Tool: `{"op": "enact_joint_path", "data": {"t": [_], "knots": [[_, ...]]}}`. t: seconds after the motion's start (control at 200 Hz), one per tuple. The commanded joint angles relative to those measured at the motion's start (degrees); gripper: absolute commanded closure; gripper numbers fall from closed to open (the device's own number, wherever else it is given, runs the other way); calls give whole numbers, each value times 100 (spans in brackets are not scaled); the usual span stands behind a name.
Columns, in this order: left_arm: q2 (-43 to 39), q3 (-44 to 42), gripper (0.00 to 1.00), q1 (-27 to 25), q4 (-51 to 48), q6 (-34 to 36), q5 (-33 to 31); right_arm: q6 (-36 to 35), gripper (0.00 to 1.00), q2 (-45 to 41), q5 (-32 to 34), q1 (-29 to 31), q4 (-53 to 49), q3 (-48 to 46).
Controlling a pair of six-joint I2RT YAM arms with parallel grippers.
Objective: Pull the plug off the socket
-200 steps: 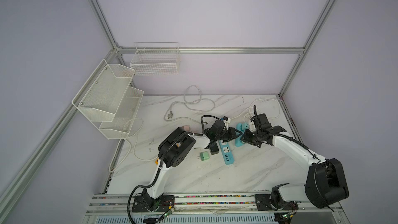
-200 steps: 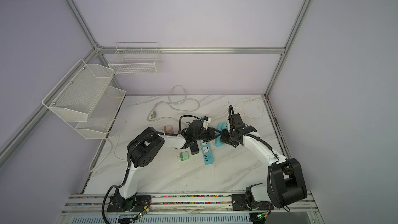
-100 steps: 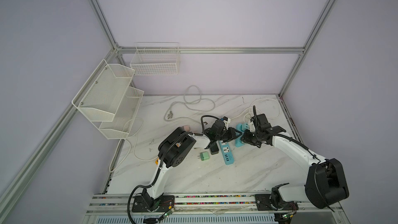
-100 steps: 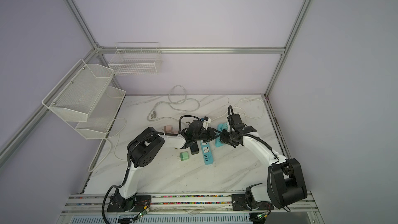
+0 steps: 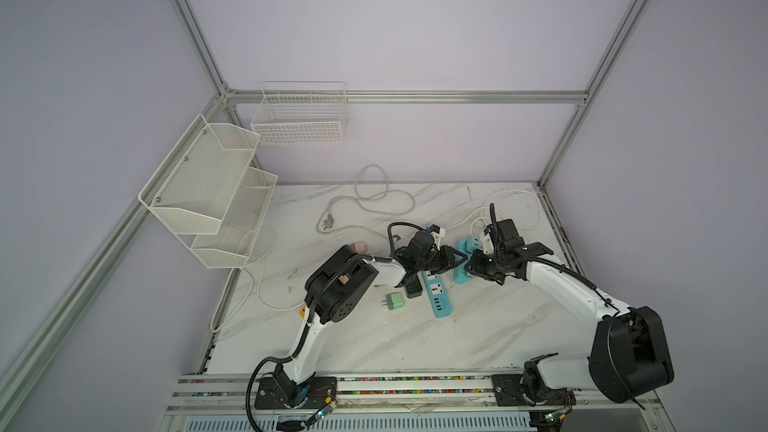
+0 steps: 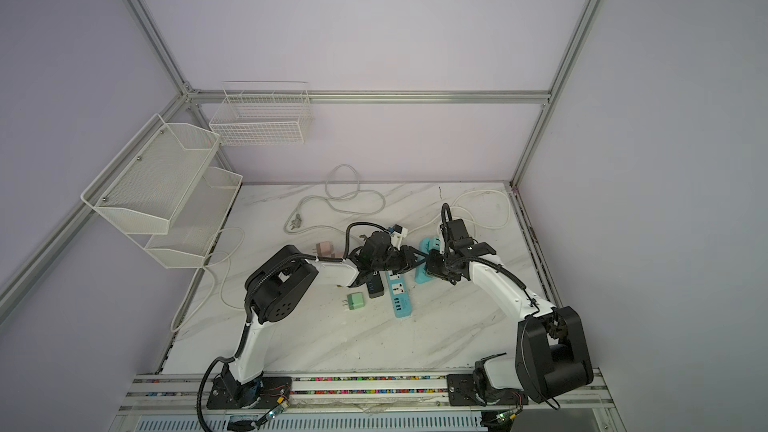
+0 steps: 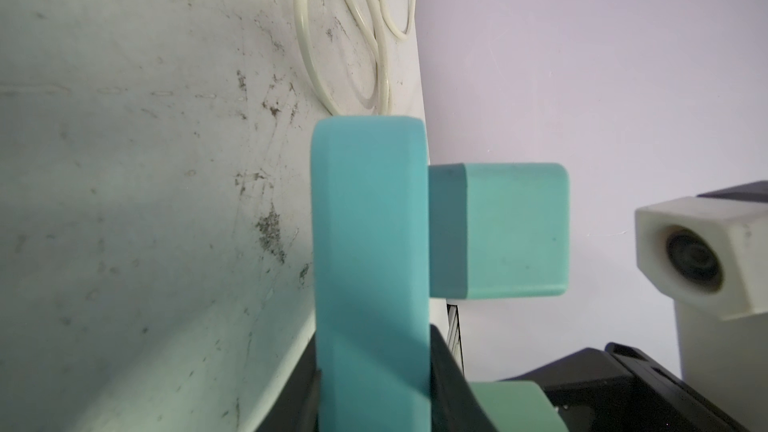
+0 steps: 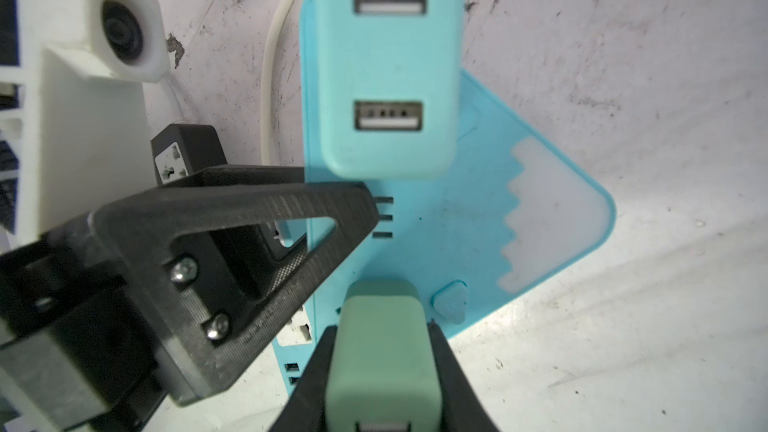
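Where the teal socket strip point(image 8: 457, 222) lay mid-table, we recorded: left gripper point(image 7: 372, 367), closed on the strip's edge; right gripper point(image 8: 382, 392), clamped round the green plug point(image 8: 380, 326), standing on that strip.

A white marble-patterned worktop point(image 5: 478, 334) inside a metal-framed booth with pale lilac walls. A two-tier white mesh shelf point(image 5: 199, 184) hangs on the left wall and a white wire basket point(image 5: 299, 118) on the back wall. A looped white cable point(image 5: 374, 197) lies near the back edge. Near the middle, a small green adapter point(image 5: 395, 301) lies just beside a black charger block point(image 5: 412, 288), next to a blue power strip point(image 5: 437, 295). A pinkish adapter point(image 6: 325, 249) sits farther back.
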Motion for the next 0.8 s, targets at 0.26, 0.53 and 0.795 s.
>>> {"op": "enact_joint_path", "data": {"t": [0.26,0.53,0.795], "knots": [[-104,-334,100,-29,-604,334,48,-18,100,-101,510,449,433,400],[-119,-384,100,-17,-585,329,28,-157,100,-441,7,-590,415,59],[-133,-369,100,-12,-546,281,25,-98,100,-540,308,-348,310,138]]}}
